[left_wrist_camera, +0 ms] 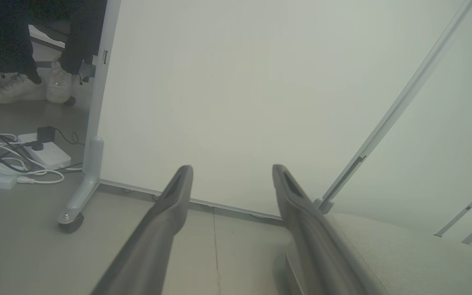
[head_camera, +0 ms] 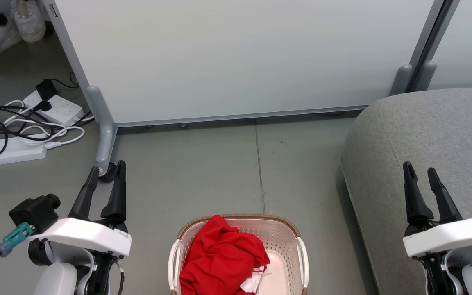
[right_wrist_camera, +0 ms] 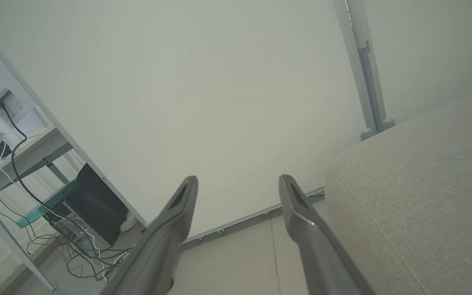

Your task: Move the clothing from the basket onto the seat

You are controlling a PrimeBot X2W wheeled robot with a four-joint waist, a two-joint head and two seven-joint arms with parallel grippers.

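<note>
The bright red clothing (head_camera: 219, 258) lies crumpled in the cream perforated basket (head_camera: 285, 241) on the floor at the bottom centre of the head view, a bit of white trim showing at its lower right. The grey seat (head_camera: 432, 135) fills the right side; its edge also appears as the seat (left_wrist_camera: 404, 258) and the seat (right_wrist_camera: 424, 196). My left gripper (head_camera: 107, 172) is open, up and left of the basket, empty. My right gripper (head_camera: 420, 172) is open over the seat, empty. Both hang apart from the clothing.
A white partition panel (head_camera: 240, 57) on grey wheeled feet (head_camera: 105, 139) stands behind the basket. Power strips and tangled cables (head_camera: 27, 123) lie at the far left, with a person's white shoes (head_camera: 2, 28) beyond. A desk with a computer tower (right_wrist_camera: 92, 200) appears in the right wrist view.
</note>
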